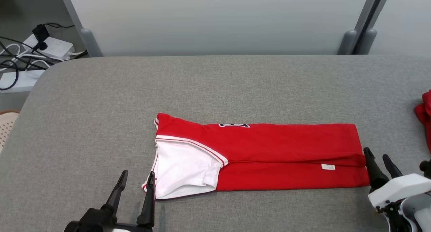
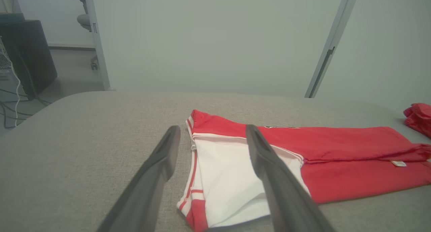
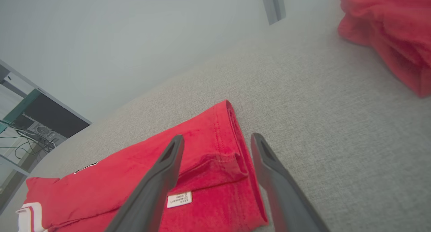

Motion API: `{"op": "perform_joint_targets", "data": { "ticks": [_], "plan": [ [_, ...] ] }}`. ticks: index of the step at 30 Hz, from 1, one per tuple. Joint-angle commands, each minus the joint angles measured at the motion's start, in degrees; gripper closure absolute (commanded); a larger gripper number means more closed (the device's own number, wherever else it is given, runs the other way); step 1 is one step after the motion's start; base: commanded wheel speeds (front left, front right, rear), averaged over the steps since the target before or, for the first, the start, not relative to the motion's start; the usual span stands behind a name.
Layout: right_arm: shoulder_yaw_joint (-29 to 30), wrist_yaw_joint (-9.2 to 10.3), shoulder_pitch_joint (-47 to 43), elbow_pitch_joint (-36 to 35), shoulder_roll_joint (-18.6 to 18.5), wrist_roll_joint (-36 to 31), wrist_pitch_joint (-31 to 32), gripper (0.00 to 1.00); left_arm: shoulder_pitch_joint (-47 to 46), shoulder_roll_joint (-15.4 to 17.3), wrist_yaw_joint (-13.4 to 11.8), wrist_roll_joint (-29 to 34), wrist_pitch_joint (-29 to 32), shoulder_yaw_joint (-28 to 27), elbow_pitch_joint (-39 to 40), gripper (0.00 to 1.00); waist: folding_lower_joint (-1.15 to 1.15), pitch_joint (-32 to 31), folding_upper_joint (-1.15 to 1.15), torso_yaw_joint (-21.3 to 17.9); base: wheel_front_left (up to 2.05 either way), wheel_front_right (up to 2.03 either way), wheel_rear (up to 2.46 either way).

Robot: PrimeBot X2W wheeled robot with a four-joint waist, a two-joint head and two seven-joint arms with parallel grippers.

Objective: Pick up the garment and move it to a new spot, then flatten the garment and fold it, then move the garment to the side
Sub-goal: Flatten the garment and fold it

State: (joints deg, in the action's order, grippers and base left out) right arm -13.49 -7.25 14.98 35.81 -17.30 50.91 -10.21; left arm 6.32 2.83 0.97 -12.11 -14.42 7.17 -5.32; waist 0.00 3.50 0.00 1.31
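The garment (image 1: pixel 269 154) is a red shirt with white sleeves, folded lengthwise into a long band across the grey table (image 1: pixel 101 100). Its white sleeve (image 1: pixel 185 168) lies at the left end and a small white label (image 1: pixel 328 166) near the right end. My left gripper (image 1: pixel 136 178) stands open at the sleeve's lower left corner, one finger over the cloth edge. In the left wrist view the garment (image 2: pixel 336 151) lies ahead of the open left gripper (image 2: pixel 212 131). My right gripper (image 1: pixel 378 156) is open at the hem. The right wrist view shows the right gripper (image 3: pixel 217 139) straddling the hem of the garment (image 3: pixel 134 178).
A second red cloth (image 1: pixel 425 116) lies at the table's right edge, also seen as red cloth (image 3: pixel 387 33) close to the right gripper. Cables and a power strip (image 1: pixel 50 46) sit on the floor beyond the table's far left corner. A pale wall panel (image 1: pixel 215 20) stands behind.
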Motion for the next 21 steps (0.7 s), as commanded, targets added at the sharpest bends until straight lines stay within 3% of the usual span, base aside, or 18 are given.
{"op": "perform_joint_targets", "data": {
  "ticks": [1,21],
  "plan": [
    [-1.14,-0.24,1.84,-0.45,-1.59,0.80,0.41,0.00,-3.38,0.05,0.35,0.59,-0.58,-1.46,1.31,0.00,0.00,0.36,0.00,0.21,0.00,0.00,0.00],
    [-6.12,-0.24,9.79,13.43,-2.62,12.23,7.95,0.00,-6.23,0.05,0.55,1.73,-0.58,0.33,0.74,0.00,0.00,4.32,0.00,1.89,0.00,0.00,0.00]
  ]
}}
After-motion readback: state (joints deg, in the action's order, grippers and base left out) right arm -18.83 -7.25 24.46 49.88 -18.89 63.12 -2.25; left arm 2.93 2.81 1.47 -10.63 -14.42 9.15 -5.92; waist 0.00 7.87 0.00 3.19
